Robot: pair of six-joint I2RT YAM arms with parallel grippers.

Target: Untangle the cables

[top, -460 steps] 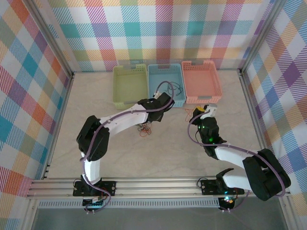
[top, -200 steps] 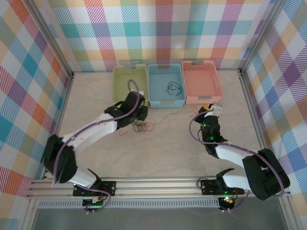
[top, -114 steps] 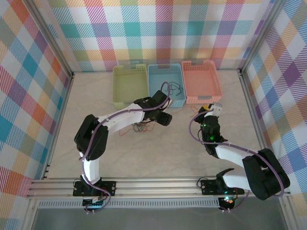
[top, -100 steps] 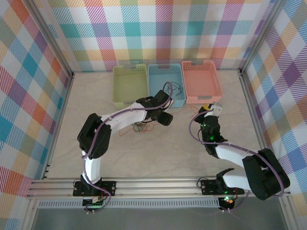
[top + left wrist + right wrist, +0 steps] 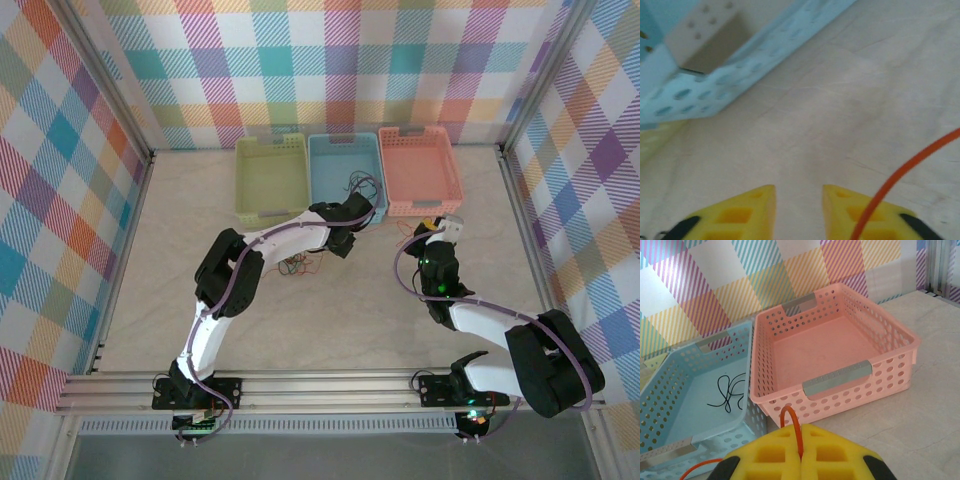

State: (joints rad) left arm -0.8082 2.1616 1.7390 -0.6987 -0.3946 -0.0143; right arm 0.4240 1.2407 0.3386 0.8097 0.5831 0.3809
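Claws: your right claw (image 5: pixel 801 434) clenched on orange cable (image 5: pixel 796 421), pink basket (image 5: pixel 837 377) at 12 o'clock | your left claw (image 5: pixel 799 195) parted, desk (image 5: pixel 840 115) showing between fingers, blue basket (image 5: pixel 740 82) at 11 o'clock

Lab robot cell — plaid backdrop walls (image 5: pixel 330 60), aluminium frame rail (image 5: pixel 330 388), marble-look tabletop (image 5: pixel 340 320).

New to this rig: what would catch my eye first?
A green basket, a blue basket and a pink basket line the far wall, a black cable lying in the blue one. The right gripper has its jaws shut on an orange-red cable; a tangle of cables lies on the table by the left arm.
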